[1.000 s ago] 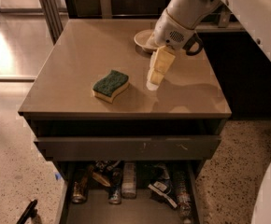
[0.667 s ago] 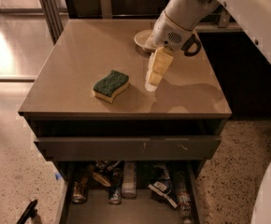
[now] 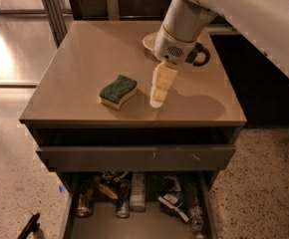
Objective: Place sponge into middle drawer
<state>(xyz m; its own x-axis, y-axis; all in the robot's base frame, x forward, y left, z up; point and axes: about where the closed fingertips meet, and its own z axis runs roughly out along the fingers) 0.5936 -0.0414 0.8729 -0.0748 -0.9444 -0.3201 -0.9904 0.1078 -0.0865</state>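
Note:
The sponge (image 3: pixel 118 91), yellow foam with its dark green face up, lies on the tan cabinet top (image 3: pixel 84 59) near the front edge. My gripper (image 3: pixel 158 99) hangs from the white arm just right of the sponge, pointing down, its tip close to the top and a short gap from the sponge. It holds nothing. The middle drawer (image 3: pixel 134 224) is pulled open at the bottom of the view, a grey tray with cans, bottles and wrappers along its back.
A drawer with a long scratched grey front panel (image 3: pixel 134 157) sits slightly open above the cluttered tray. A white dish (image 3: pixel 148 41) stands at the back of the top behind my arm. A black object (image 3: pixel 27 228) lies on the speckled floor at the lower left.
My gripper has moved a little down and left, closer to the sponge and the cabinet top. The sponge and drawers have not moved.

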